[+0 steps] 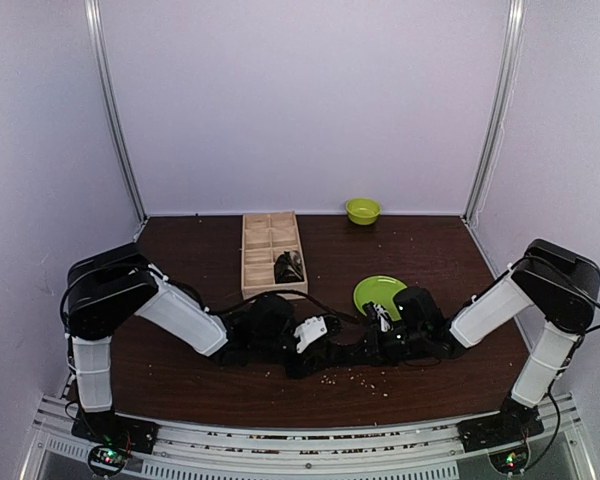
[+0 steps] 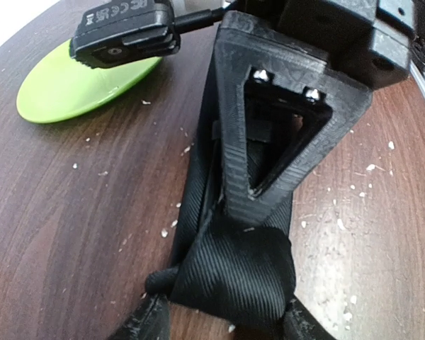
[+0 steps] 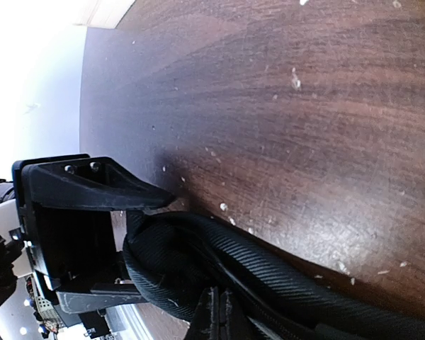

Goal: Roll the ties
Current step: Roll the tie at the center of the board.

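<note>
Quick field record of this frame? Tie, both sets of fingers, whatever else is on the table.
tie: black, flat on the table between the arms, one end folded into a loose bundle
left fingers: open, one on each side of the folded end
right fingers: shut on the tie's strip, further along
wooden box: divided, at the back; a dark item in a right-hand compartment toward the near end
plate: green, right of the box
bowl: green, at the back edge
table: dark wood, pale crumbs scattered

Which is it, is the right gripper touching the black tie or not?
Touching. The right wrist view shows the right gripper shut on the tie, fabric pinched between its fingers.
</note>
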You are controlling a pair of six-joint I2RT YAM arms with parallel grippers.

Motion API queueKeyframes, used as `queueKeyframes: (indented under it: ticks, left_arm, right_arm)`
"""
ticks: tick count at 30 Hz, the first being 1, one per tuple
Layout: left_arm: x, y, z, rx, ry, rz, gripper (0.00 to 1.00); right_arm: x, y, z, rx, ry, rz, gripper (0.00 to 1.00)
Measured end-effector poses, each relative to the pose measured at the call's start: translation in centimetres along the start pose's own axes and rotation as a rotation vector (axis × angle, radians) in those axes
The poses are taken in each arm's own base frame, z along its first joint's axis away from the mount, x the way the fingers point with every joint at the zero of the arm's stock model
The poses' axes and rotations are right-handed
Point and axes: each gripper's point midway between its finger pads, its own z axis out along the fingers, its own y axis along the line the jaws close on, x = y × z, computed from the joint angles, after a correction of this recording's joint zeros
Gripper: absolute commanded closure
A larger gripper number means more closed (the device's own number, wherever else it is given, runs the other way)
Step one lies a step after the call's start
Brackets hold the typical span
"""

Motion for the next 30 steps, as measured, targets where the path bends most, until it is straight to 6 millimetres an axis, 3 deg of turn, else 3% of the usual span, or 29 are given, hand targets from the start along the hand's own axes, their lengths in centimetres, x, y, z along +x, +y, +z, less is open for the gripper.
queueKeyframes:
  ticks: [6, 14, 19, 25, 30]
  left_arm:
    - [-0.2, -0.1, 0.7, 0.013, -0.041, -0.01, 0.49]
    - [-0.4, -0.3, 0.8, 0.025, -0.047, -0.011, 0.67]
    - [-0.4, -0.2, 0.9, 0.032, -0.033, -0.014, 0.72]
    - [-0.4, -0.2, 1.0, 0.035, -0.018, -0.021, 0.74]
    - [-0.5, -0.1, 1.2, 0.039, 0.008, -0.028, 0.74]
  right_arm:
    - [-0.1, 0.0, 0.1, -0.001, -0.002, -0.004, 1.0]
    - [-0.3, 0.1, 0.3, -0.005, 0.002, -0.007, 1.0]
    - [-0.2, 0.1, 0.2, 0.001, 0.007, -0.023, 1.0]
    - [-0.3, 0.4, -1.1, 0.037, 0.0, -0.042, 0.82]
    - [-0.7, 2.2, -2.3, 0.015, -0.027, -0.081, 0.68]
